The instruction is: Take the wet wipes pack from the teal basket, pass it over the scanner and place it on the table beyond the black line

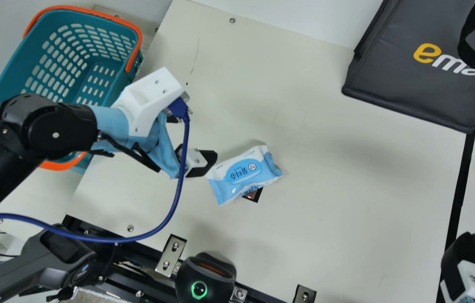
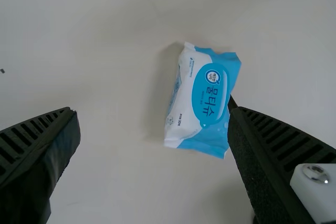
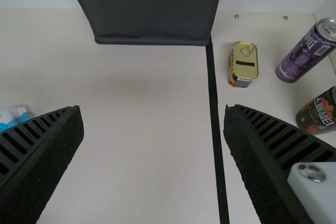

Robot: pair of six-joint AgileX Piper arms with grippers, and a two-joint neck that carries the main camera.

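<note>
The left gripper (image 1: 207, 164) has its fingers spread wide. Just ahead of its tips, the blue-and-white plastic wet wipes pack (image 1: 243, 173) lies label up on the cream table (image 1: 325, 176). Behind that gripper, partly under its arm, sits the teal plastic basket with orange handles (image 1: 104, 86). The right gripper (image 3: 153, 109) is also wide apart, with the black line (image 3: 214, 114) running between its fingers in its wrist view; a squat tin with a gold lid (image 3: 244, 61) stands ahead.

Dark bag (image 1: 388, 80); small tin (image 3: 243, 64), purple can (image 3: 303, 56) near dark can (image 3: 319, 113).
</note>
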